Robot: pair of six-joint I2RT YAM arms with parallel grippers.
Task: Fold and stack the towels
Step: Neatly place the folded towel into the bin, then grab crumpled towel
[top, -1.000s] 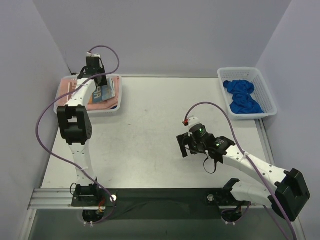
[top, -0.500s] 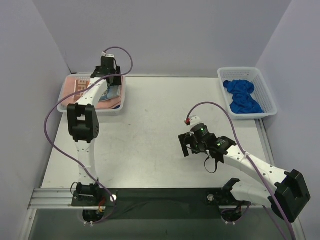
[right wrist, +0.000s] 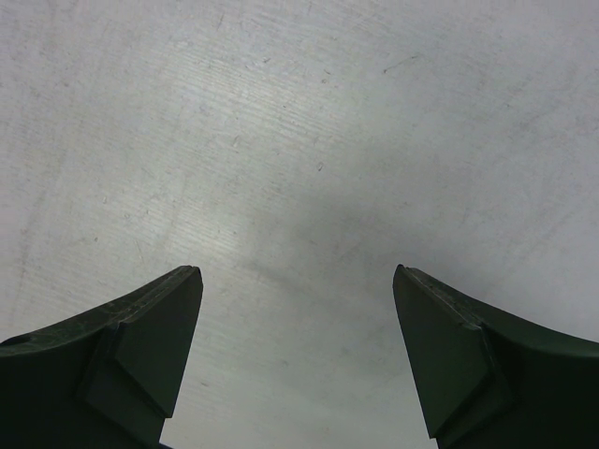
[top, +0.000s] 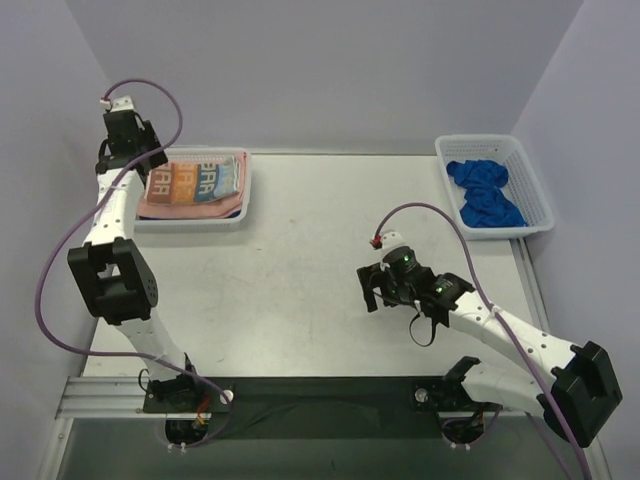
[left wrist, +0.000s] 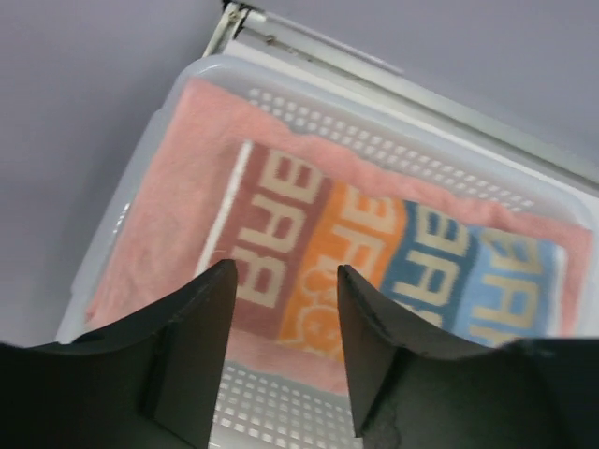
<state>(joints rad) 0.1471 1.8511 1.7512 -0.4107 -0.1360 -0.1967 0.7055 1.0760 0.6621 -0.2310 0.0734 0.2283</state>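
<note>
A folded red, orange and blue striped towel with cream lettering [top: 197, 180] lies on a folded salmon-pink towel [top: 190, 208] in the left white mesh basket [top: 243, 195]. In the left wrist view the lettered towel [left wrist: 374, 271] rests on the pink one [left wrist: 187, 178]. My left gripper [top: 135, 160] hangs above the basket's left end, open and empty [left wrist: 285, 267]. Crumpled royal-blue towels [top: 485, 195] fill the right basket [top: 540, 195]. My right gripper [top: 372, 290] is open and empty low over bare table [right wrist: 297, 270].
The grey table [top: 300, 260] lies between the two baskets. Lilac walls close the left, back and right sides. The left arm's purple cable [top: 60, 260] loops along the left wall. The mounting rail [top: 320, 395] runs along the near edge.
My left arm has swung from over the basket's right part up and to the left, and the lettered towel now lies uncovered in the basket. The right arm has barely moved.
</note>
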